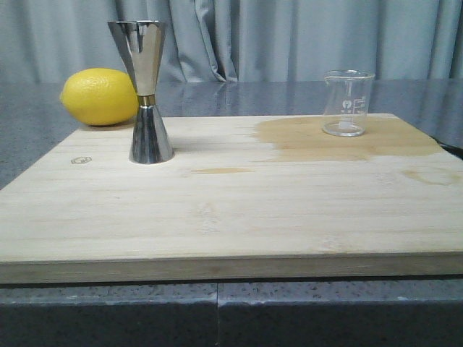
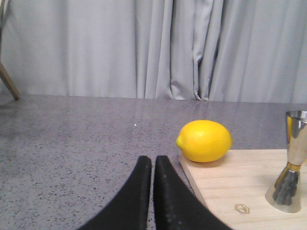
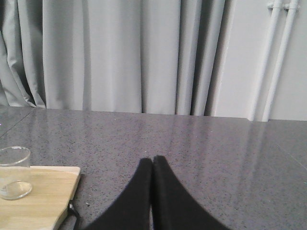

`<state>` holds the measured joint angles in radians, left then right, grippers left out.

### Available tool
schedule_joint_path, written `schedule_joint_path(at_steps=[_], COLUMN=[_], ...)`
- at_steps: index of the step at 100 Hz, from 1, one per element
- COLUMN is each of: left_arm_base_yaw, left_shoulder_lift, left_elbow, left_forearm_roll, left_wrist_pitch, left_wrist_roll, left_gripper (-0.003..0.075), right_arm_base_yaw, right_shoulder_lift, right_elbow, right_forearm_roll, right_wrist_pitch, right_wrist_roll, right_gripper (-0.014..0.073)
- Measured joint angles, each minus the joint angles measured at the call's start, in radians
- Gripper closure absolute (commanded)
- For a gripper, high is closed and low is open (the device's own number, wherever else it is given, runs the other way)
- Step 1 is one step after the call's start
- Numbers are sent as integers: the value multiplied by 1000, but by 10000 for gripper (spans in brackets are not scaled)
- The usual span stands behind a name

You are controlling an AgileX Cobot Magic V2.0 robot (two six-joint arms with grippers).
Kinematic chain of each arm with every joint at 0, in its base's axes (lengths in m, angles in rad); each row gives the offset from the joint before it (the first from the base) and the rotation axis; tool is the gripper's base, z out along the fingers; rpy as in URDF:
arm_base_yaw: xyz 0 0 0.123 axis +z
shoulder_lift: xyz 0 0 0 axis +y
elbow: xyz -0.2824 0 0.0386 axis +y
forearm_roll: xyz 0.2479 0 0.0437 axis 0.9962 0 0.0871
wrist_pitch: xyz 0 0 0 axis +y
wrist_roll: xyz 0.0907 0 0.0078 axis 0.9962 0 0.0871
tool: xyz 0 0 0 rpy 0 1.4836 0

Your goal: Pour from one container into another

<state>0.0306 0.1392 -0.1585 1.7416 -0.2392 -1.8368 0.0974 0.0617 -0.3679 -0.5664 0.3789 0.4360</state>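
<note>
Front view shows no arms: steel jigger (image 1: pixel 147 90) upright at the far left of the wooden board (image 1: pixel 231 217), glass beaker (image 1: pixel 347 103) upright at the far right on a damp patch (image 1: pixel 340 137), lemon (image 1: pixel 99 96) just behind the jigger on the board. Left gripper (image 2: pixel 153 160) level and low over the grey counter (image 2: pixel 72 143) beside the board's left edge, fingers pressed together, holding nothing. Right gripper (image 3: pixel 152 160) likewise closed and empty, off the board's right edge, well apart from the beaker.
</note>
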Motion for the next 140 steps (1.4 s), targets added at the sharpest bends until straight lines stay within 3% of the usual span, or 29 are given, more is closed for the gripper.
schedule_joint_path(at_steps=[13, 20, 25, 42, 58, 68, 77, 92, 102, 140], left_arm_base_yaw=[-23, -25, -25, -25, -25, -25, -25, -25, -25, -23], left_shoulder_lift=[0, 0, 0, -31, -130, -146, -146, -146, -146, -146], left_elbow=[0, 4, 11, 45, 67, 87, 122, 163, 163, 163], left_forearm_roll=[-8, -89, -232, -1008, -1374, -1526, -1584, -1619, -1626, -1649], left_wrist_pitch=[12, 36, 71, 255, 439, 478, 465, 274, 216, 197], left_wrist_roll=[39, 128, 265, 1011, 1434, 1607, 1668, 1691, 1698, 1709], left_gripper=[739, 739, 739, 739, 738, 739, 739, 739, 739, 739], right_arm_base_yaw=[0, 0, 0, 0, 0, 0, 0, 0, 0, 0], right_shoulder_lift=[0, 0, 0, 0, 0, -2, -2, -2, -2, -2], right_elbow=[0, 0, 0, 0, 0, 0, 0, 0, 0, 0], right_forearm_roll=[0, 0, 0, 0, 0, 0, 0, 0, 0, 0], right_wrist_pitch=[0, 0, 0, 0, 0, -2, -2, -2, -2, -2], right_wrist_roll=[0, 0, 0, 0, 0, 0, 0, 0, 0, 0], right_gripper=[666, 666, 666, 666, 666, 666, 666, 666, 666, 665])
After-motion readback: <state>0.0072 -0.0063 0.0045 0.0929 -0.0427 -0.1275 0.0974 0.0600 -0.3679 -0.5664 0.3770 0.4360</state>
